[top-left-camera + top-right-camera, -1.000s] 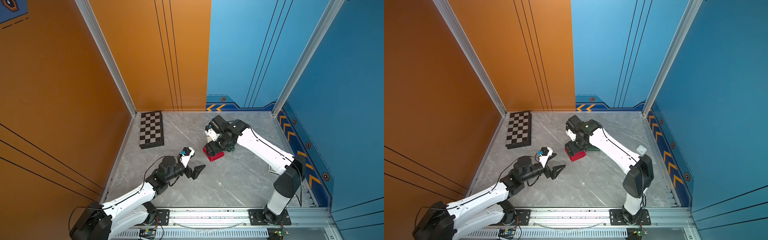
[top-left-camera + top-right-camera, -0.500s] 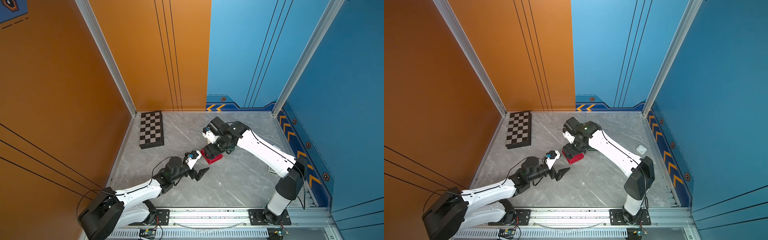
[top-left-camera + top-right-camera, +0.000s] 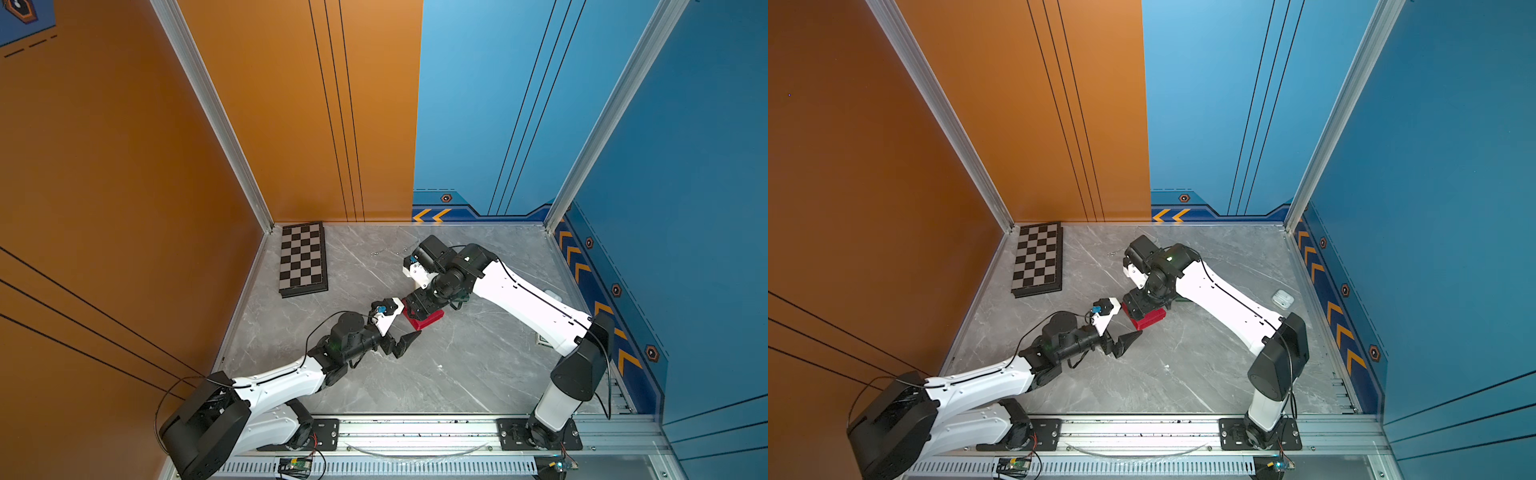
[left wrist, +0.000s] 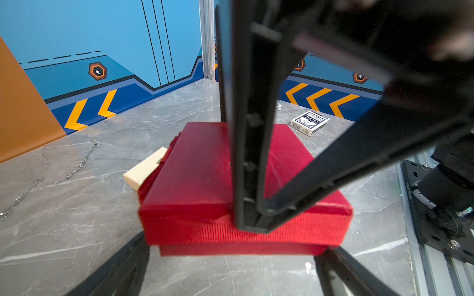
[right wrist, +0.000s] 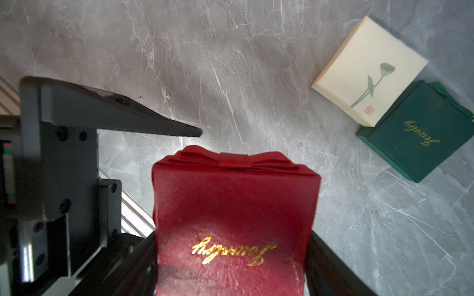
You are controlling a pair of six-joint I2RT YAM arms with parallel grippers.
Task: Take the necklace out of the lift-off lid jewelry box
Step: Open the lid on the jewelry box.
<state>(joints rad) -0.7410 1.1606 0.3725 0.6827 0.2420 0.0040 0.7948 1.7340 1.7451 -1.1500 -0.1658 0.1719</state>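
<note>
Right end effector (image 3: 422, 306) clamped on red box (image 3: 430, 321); left end effector (image 3: 400, 331) spread wide, empty.
My right fingers (image 5: 325, 276) press both sides of the box, lid on its base, gold "Jewelry" script up, box near mid worktop (image 3: 457, 374). My left end effector points at the box's near end, just beside it, one finger to either side, holding nothing. Necklace (image 4: 79, 164) lies loose on the worktop toward the back wall, outside the box and apart from both end effectors. Can't tell what's inside the red box. Green box (image 5: 415, 133) and cream box (image 5: 369, 69) touch each other, near the red box. Card deck (image 4: 309, 123) lies further off. Chessboard (image 3: 302, 259) sits in the back left corner.
</note>
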